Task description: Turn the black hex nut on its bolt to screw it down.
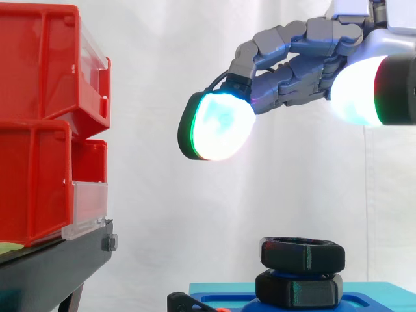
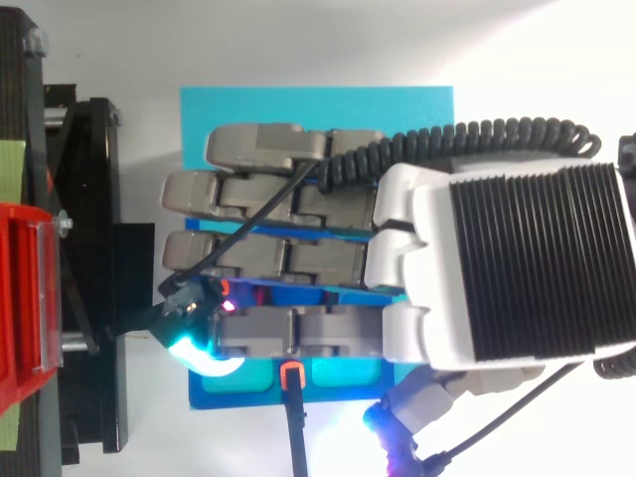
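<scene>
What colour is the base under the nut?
Blue; the base shows best in the top view.

I see hand entering from upper right in side view, held high. Fingers reach toward view's left, nearly straight, tips bent slightly down, nothing pinched between them. Foremost fingertip pad glows cyan-white with green rim, faces right and slightly down. Another pad near right edge glows white. From top I read fingers lying side by side, pointing left, wrist at right.
</scene>
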### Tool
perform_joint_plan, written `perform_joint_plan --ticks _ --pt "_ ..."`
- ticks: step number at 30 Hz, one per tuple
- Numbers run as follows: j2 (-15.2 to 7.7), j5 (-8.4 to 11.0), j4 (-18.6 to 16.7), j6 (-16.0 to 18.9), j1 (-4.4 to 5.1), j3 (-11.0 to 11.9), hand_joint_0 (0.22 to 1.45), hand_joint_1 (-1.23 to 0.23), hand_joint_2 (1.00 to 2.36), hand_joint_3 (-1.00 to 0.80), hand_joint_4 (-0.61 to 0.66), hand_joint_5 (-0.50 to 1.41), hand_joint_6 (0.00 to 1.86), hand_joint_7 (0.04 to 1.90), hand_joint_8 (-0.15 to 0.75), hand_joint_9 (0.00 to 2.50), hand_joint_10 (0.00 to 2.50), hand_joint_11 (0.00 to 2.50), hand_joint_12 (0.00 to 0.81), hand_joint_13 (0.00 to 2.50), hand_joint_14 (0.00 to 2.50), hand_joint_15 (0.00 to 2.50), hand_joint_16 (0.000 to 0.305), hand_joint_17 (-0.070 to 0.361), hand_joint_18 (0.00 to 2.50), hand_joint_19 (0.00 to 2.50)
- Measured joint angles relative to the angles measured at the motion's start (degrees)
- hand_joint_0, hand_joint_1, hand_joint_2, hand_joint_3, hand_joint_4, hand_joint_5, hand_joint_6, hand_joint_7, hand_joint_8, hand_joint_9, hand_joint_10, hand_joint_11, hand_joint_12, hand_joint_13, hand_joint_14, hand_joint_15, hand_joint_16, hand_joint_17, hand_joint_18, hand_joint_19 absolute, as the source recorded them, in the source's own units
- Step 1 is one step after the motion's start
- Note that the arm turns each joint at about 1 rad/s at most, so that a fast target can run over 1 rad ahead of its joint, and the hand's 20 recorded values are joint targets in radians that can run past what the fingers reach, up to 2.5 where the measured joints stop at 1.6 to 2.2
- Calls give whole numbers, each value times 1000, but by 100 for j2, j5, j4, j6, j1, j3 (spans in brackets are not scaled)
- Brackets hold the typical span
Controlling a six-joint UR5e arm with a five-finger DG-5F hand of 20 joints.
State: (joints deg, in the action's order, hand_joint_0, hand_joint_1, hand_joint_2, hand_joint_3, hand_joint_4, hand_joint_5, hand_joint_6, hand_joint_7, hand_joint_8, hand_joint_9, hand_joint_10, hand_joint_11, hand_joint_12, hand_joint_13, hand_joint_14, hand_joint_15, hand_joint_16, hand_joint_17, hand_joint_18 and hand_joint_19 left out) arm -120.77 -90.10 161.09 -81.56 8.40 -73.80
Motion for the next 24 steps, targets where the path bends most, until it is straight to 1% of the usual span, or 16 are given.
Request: perform_joint_plan --ticks 4,7,11,12,15,18,21,24 --pt "-157 23 3 -158 37 29 452 -431 1000 -500 232 -125 504 900 244 463 0 0 342 323 0 0 58 130 218 180" --pt "-269 34 -18 -194 54 83 455 -411 1000 -500 229 -115 504 945 245 469 0 0 341 322 0 0 58 130 218 192" --pt "-319 35 -12 -229 82 120 458 -363 1000 -500 230 -107 504 992 247 481 0 0 340 324 0 0 58 129 216 196" --pt "-324 34 -4 -243 87 124 460 -335 1000 -500 226 -103 504 1006 246 483 0 0 340 331 0 0 57 129 216 198" --pt "-369 27 12 -297 96 127 466 -311 1000 -500 203 -90 504 1069 246 500 0 0 340 345 0 0 57 128 225 210" --pt "-436 15 4 -344 99 128 467 -308 1000 -500 191 -82 504 1152 246 509 0 0 340 345 0 0 57 128 241 214" --pt "-528 -18 -33 -378 100 148 468 -307 1000 -500 189 -81 504 1161 246 511 0 0 339 348 0 0 56 127 243 216" --pt "-565 -41 -47 -434 101 171 468 -309 1000 -500 184 -80 504 1180 249 514 0 0 338 352 0 0 56 127 245 223"
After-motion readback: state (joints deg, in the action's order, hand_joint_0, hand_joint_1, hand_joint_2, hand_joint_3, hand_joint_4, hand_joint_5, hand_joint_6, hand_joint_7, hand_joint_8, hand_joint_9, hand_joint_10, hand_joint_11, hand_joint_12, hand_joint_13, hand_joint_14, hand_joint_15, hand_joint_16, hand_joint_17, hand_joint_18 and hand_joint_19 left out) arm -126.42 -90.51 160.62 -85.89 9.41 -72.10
